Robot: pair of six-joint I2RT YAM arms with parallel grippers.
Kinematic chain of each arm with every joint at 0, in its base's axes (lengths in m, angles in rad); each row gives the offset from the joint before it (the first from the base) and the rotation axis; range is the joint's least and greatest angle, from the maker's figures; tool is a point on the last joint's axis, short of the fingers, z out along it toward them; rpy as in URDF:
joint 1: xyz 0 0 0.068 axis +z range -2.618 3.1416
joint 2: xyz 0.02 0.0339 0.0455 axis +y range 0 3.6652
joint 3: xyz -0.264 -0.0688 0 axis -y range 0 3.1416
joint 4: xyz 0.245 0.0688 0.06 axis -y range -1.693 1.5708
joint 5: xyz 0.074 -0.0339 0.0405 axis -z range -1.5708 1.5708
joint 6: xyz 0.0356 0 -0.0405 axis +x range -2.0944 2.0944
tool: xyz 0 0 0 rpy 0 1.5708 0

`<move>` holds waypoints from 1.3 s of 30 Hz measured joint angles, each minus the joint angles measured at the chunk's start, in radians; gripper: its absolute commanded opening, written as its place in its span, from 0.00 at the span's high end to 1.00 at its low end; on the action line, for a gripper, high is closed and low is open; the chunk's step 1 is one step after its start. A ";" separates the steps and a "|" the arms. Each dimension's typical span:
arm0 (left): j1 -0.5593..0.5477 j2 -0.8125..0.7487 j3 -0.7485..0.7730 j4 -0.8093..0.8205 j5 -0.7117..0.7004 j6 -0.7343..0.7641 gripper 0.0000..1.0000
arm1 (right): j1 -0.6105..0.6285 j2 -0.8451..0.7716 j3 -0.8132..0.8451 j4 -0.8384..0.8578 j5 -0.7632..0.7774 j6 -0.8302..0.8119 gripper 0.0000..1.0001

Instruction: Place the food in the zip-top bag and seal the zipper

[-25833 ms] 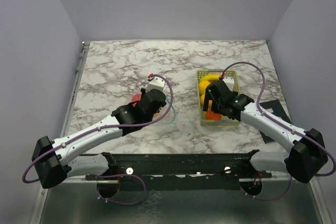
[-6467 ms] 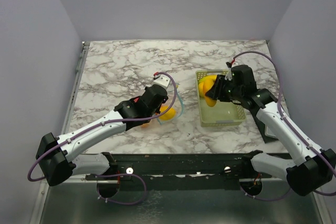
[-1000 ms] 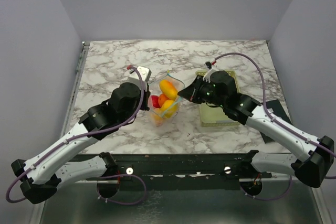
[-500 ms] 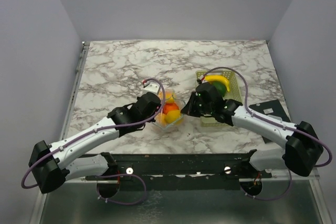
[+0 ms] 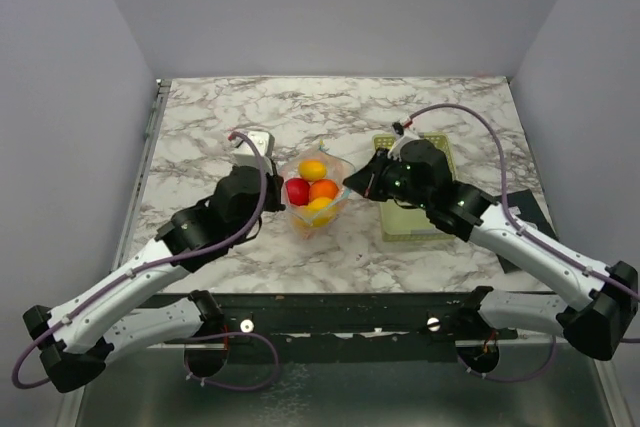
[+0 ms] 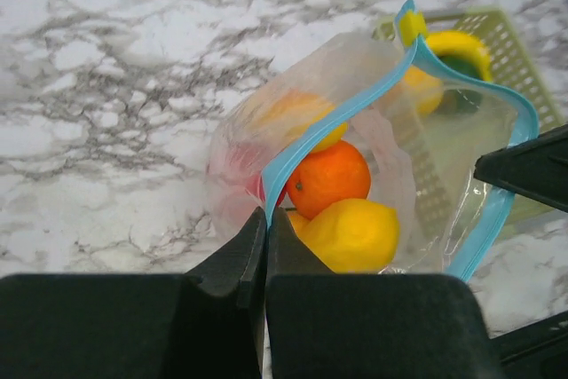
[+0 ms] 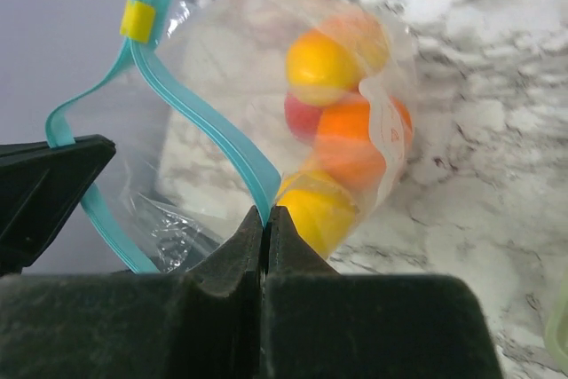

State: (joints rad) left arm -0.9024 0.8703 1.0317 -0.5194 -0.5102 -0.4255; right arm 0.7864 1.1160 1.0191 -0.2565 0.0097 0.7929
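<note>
The clear zip-top bag hangs between my two grippers over the middle of the table. Inside it lie food pieces: two yellow fruits, a red apple and an orange. My left gripper is shut on one side of the blue zipper. My right gripper is shut on the opposite side of the zipper. The bag's mouth gapes open between them. A yellow slider tab sits at the strip's far end. A banana and a dark green piece remain in the basket.
The pale yellow-green slotted basket stands right of the bag, mostly under my right arm. A flat black pad lies at the table's right edge. Grey walls enclose the marble table on three sides.
Both grippers have carried the bag higher. The right arm now covers the basket, hiding the banana in the top view.
</note>
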 measured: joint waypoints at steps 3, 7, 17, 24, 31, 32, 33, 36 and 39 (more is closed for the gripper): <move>0.000 0.042 -0.100 0.002 -0.015 -0.029 1.00 | 0.000 0.071 -0.070 0.017 -0.012 0.006 0.99; 0.000 0.140 -0.196 -0.007 -0.010 -0.068 1.00 | 0.000 0.156 -0.132 0.014 -0.036 0.015 0.99; 0.000 0.069 0.003 -0.029 -0.019 -0.021 1.00 | 0.013 0.073 0.010 -0.045 -0.037 -0.011 0.99; 0.000 0.045 -0.001 -0.010 -0.068 0.008 1.00 | 0.013 0.093 -0.005 -0.002 -0.037 -0.008 0.99; 0.000 0.087 -0.113 -0.029 -0.068 0.011 1.00 | 0.013 0.169 -0.077 -0.003 -0.038 -0.005 0.89; 0.000 0.087 -0.113 -0.027 -0.068 0.014 1.00 | 0.013 0.169 -0.076 -0.002 -0.038 -0.006 0.82; 0.000 0.085 -0.113 -0.026 -0.068 0.019 1.00 | 0.013 0.166 -0.073 -0.003 -0.037 -0.009 0.78; 0.000 0.085 -0.113 -0.024 -0.067 0.031 1.00 | 0.013 0.161 -0.051 -0.017 -0.025 -0.018 0.59; 0.000 0.085 -0.113 -0.020 -0.064 0.044 1.00 | 0.013 0.143 -0.017 -0.053 0.011 -0.038 0.47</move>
State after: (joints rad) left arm -0.9024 0.9550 0.9188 -0.5392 -0.5739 -0.3813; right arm 0.7998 1.2594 1.0023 -0.3096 0.0204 0.7551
